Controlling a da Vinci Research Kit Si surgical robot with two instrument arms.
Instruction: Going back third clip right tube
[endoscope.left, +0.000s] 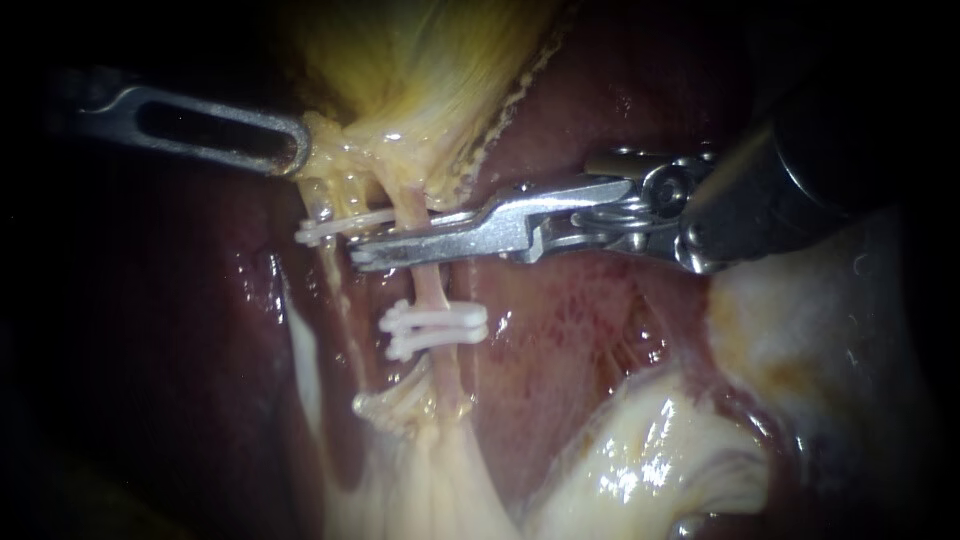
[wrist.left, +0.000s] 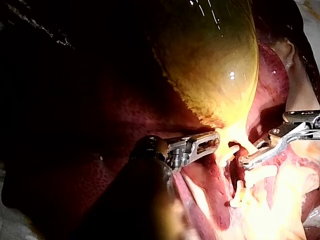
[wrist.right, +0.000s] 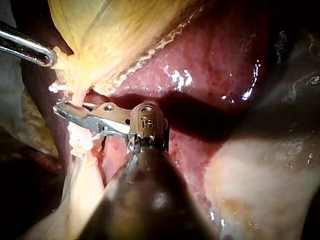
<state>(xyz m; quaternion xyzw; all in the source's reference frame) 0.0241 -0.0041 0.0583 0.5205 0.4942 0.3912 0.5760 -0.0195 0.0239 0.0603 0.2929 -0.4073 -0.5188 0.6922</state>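
right instrument (endoscope.left: 365, 255): pincer crosses right tube (endoscope.left: 430, 290), open or closed can't tell
far clip (endoscope.left: 335, 228): just beside pincer
left instrument (endoscope.left: 298, 150): pincer clamps gallbladder (endoscope.left: 400, 60)
exit: straight right

The glossy yellow-green gallbladder (endoscope.left: 420, 60), finely streaked with paler threads and edged by a speckled cream fringe, stands out against the dark red-brown liver (endoscope.left: 560, 330), which is mottled with tiny brighter red dots. Below the gallbladder a pale pink tube (endoscope.left: 432, 290) carries plain white plastic clips (endoscope.left: 435, 328), and farther below lies creamy white fatty tissue (endoscope.left: 640, 460) with yellowish patches. Beside the gallbladder the slotted left instrument (endoscope.left: 298, 150) is dull silver-grey, while the right instrument (endoscope.left: 362, 255) is bright silver steel on a black shaft.
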